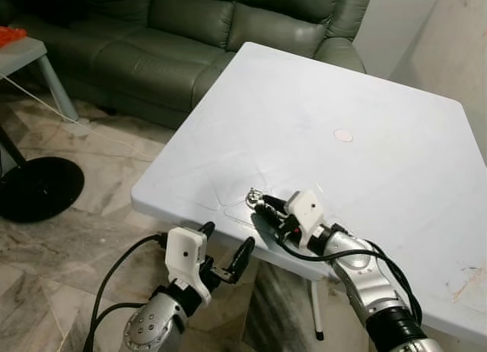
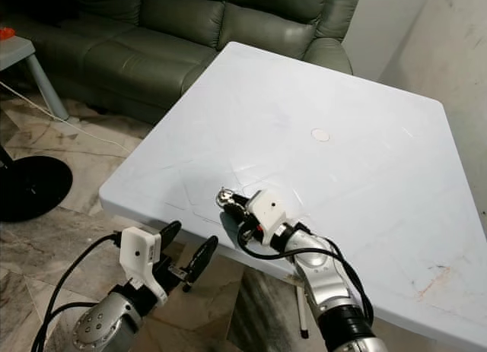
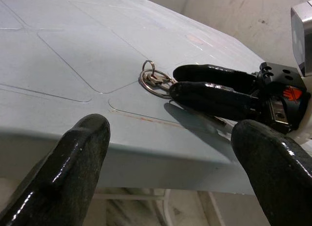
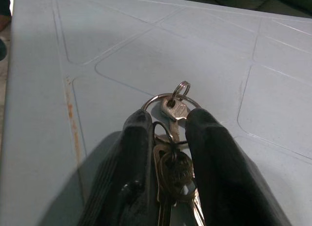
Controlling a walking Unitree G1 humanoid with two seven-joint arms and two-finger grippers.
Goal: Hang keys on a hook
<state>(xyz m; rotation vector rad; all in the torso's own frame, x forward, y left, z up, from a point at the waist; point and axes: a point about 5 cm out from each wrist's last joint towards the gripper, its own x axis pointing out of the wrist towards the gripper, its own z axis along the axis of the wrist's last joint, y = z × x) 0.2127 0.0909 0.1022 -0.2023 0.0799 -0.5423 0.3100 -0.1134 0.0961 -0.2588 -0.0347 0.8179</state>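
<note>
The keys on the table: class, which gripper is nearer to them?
Right. The right gripper has its fingers around the keys; the left gripper hangs open just off the table edge.

Even, soft indoor light keeps both eye views bright and sharp. The white table [image 1: 365,124] shows mild sheen without harsh glare. In the wrist views the near black fingers [image 3: 73,172] are blurred and glossy; a soft shadow lies beneath the right gripper [image 3: 180,87].

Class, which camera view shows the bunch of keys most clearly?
The right wrist view: the keys and ring lie close up between the right gripper fingers. The left wrist view shows mainly the ring; the eye views show a small glint on the table.
</note>
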